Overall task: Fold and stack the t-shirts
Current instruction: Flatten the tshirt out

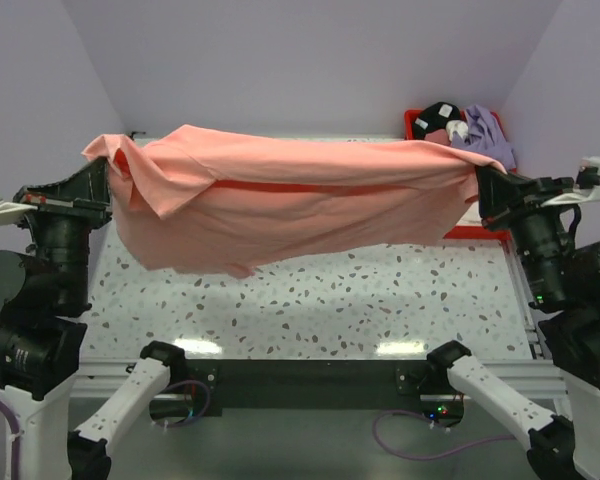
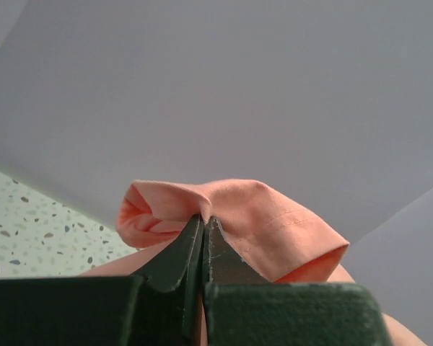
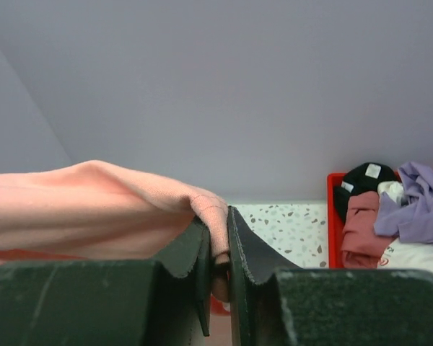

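A salmon-pink t-shirt (image 1: pixel 290 200) hangs stretched in the air across the table, sagging in the middle above the speckled surface. My left gripper (image 1: pixel 108 172) is shut on its left end, where the cloth bunches over the fingertips (image 2: pixel 204 218). My right gripper (image 1: pixel 477 178) is shut on its right end, with a fold of the pink cloth (image 3: pixel 218 216) pinched between the fingers. Both grippers are raised at about the same height.
A red bin (image 1: pixel 413 120) at the back right corner holds black, pink, white and lavender clothes (image 1: pixel 480 130); it also shows in the right wrist view (image 3: pixel 334 216). The speckled table (image 1: pixel 380 300) lies under the shirt. Purple walls close in the back and sides.
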Motion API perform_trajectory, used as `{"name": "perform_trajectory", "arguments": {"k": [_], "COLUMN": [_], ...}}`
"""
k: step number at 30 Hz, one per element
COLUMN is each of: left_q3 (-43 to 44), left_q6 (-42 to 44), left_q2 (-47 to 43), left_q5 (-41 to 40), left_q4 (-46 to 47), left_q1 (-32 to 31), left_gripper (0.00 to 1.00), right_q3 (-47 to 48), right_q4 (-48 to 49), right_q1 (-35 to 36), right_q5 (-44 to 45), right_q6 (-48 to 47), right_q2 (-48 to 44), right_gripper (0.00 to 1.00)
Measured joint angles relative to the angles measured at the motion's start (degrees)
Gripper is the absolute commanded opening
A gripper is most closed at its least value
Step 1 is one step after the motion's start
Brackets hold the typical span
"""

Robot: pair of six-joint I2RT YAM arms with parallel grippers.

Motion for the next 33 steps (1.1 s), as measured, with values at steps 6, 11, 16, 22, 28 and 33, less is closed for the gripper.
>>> {"name": "perform_trajectory", "arguments": {"k": [6,11,16,22,28,33], "left_q3": [2.36,2.29,0.85,10.36,6.93,-7.23], "left_q6": [1.55,2.60,5.81,8.55,8.37,4.48], "left_q2": [5.95,22.05,46.56,73.55,70.60,55.63], "left_q5": [-0.83,-5.57,-7.45,-7.98,-8.52,-7.74], "left_q4": [3.48,5.97,10.73,4.94,1.40,0.52], "left_q1": [0.02,0.39,2.93,4.81,5.09,5.11], "left_gripper": [0.00,0.00,1.00,1.00,1.00,1.00], "right_q3": [1.22,-3.34,-8.44,-2.93,-3.23,-10.43], "right_q4": [-0.04,2.10,8.46,8.35,8.15,9.14], "right_q1": [0.00,-0.35,-7.43,-12.13,-11.82,-11.58], "right_q5": [0.66,5.38,2.73,0.74,-3.34,-6.38], "right_q6": [0.04,0.17,0.81,0.50,0.74,2.54], "right_q2": [2.40,13.49,34.75,63.45,63.01,48.94], "right_gripper": [0.01,0.02,0.30,0.99,0.99,0.99]}}
